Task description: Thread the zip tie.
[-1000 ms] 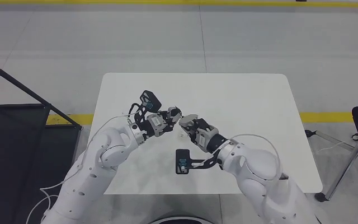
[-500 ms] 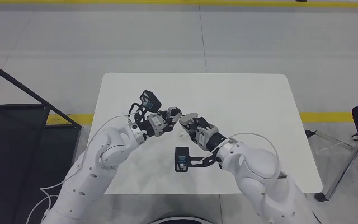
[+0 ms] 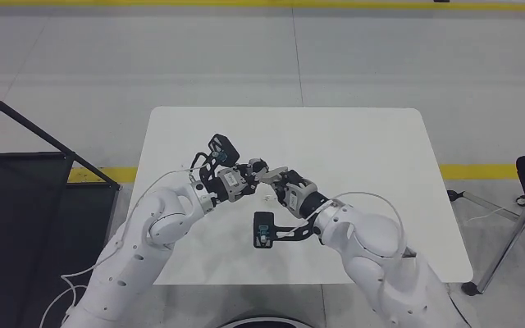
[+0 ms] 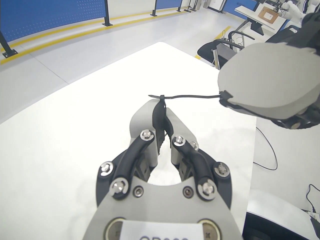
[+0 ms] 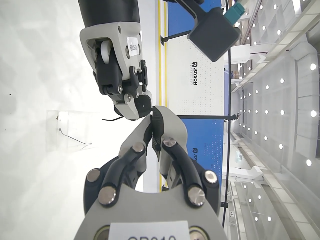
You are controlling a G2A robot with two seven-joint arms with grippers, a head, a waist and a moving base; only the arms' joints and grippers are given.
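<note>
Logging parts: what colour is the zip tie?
The zip tie is black, clearest in the left wrist view.

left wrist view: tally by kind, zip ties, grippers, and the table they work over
zip tie: 1
grippers: 2, the left gripper and the right gripper
table: 1
total: 4

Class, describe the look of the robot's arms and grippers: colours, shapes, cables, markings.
The left arm and right arm have rounded white shells and white cables. The left gripper and right gripper have grey fingers, black links, silver screws, white labels.
</note>
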